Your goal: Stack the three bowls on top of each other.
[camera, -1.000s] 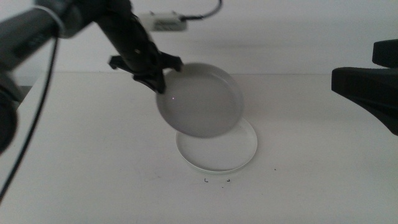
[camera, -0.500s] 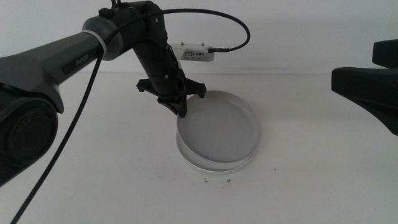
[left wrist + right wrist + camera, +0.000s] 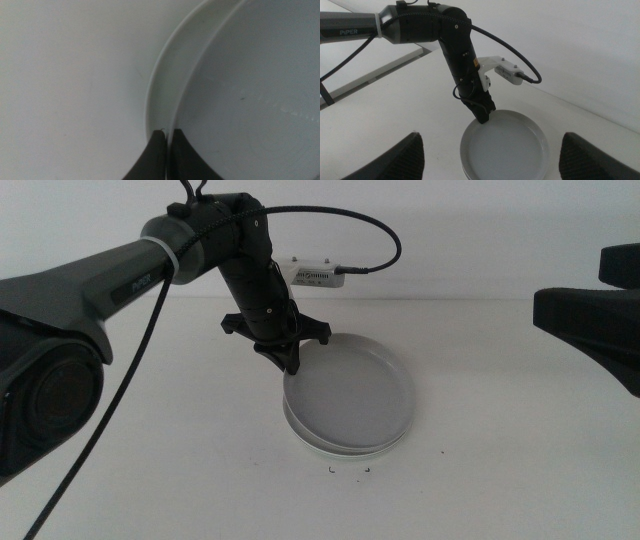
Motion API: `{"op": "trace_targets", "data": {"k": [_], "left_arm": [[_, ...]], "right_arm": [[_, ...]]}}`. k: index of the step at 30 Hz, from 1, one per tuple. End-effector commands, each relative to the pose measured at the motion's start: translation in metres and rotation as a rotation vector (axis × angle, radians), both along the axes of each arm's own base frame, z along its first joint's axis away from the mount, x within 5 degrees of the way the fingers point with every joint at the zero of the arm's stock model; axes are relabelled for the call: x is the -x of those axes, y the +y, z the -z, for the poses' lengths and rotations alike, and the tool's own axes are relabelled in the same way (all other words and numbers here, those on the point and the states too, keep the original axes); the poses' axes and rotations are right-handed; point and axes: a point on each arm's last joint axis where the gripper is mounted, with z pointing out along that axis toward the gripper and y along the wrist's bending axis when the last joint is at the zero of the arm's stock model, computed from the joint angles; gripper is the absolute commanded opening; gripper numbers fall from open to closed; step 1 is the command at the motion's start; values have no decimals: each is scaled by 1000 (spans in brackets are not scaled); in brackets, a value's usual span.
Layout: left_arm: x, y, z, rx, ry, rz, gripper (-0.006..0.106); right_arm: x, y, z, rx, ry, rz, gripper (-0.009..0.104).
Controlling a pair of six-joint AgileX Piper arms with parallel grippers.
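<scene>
White all over, the bench (image 3: 150,470) runs back to a pale wall, and near its middle a grey bowl (image 3: 352,392) sits nested inside a white bowl (image 3: 300,432), whose rim shows as a thin crescent around the grey one's near and left edge. Only these two bowls can be seen; the white one lies flat and the grey one is tilted. The left gripper (image 3: 291,360) comes down from the arm that enters on the left, and its tips meet the grey bowl's rim on the side farthest from the camera and toward the arm. In the left wrist view the two dark jaws stand almost together, pinched narrowly on the grey bowl's (image 3: 260,100) thin rim, with the white bowl's (image 3: 162,95) rim just outside it. A white camera box (image 3: 315,273) with a black cable (image 3: 350,225) rides on that arm above the bowls. The right gripper (image 3: 490,155) waits well off to the right of the stack, above the bench, its jaws spread wide and holding nothing, with the bowls between them in the right wrist view.
</scene>
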Motion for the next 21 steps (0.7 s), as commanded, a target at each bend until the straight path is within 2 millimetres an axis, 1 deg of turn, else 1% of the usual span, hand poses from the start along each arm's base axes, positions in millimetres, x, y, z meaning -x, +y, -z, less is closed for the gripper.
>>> {"op": "trace_targets", "data": {"k": [1,4,8,11,16,18,20,21], "left_arm": [[0,-2,-4,4,-10,4,-2],[0,-2,-3,4,-9,4,-1],[0,-1,-3,-4,-12,24,15],[0,-1,-3,-4,-12,24,31],[1,2,-10,-26,-30,30,65],[0,6,-20,-50,-71,46,76],[-6,15,-39,-97,-155,58,86],[-8,23,-50,-116,-183,1,91]], "right_arm": [[0,0,0,-2,-8,5,93],[0,0,0,-2,-8,5,93],[0,0,0,-2,-8,5,93],[0,0,0,-2,-8,5,93],[0,0,0,-2,-8,5,93],[0,0,0,-2,-8,5,93],[0,0,0,-2,-8,5,93],[0,0,0,-2,-8,5,93]]}}
